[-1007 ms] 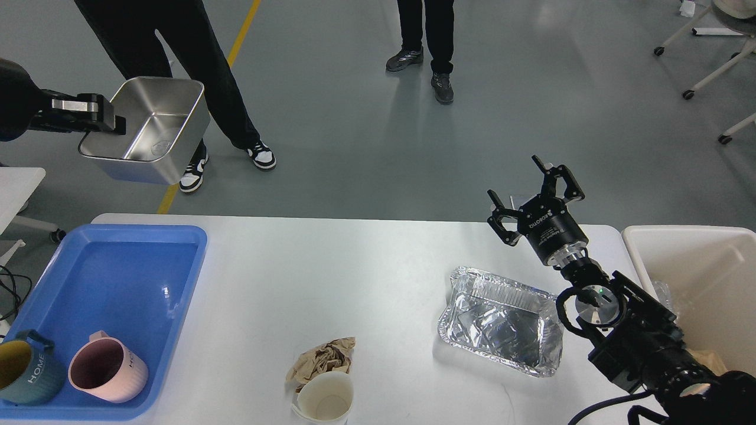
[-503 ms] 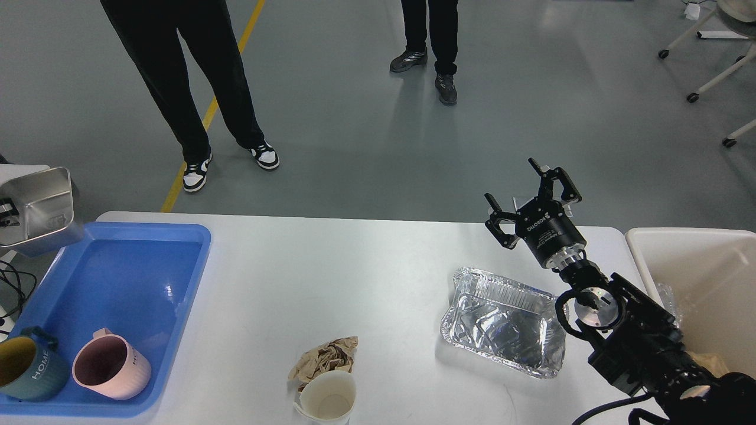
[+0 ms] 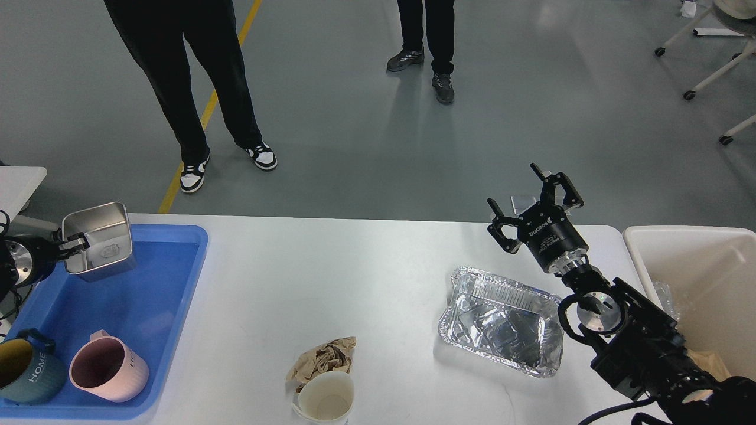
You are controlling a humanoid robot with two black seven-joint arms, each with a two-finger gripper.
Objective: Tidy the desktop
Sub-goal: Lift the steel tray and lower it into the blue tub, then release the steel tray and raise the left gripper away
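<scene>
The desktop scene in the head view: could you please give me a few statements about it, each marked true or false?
1. The left claw holds a steel container over the blue tray. True.
2. The right claw grips the foil tray. False: it is open above the desktop, clear of the foil tray.
3. Two mugs sit in the blue tray, a pink mug and a teal mug. True.
4. The crumpled brown paper lies inside the cream bin. False: it lies on the desktop beside the paper cup.
</scene>
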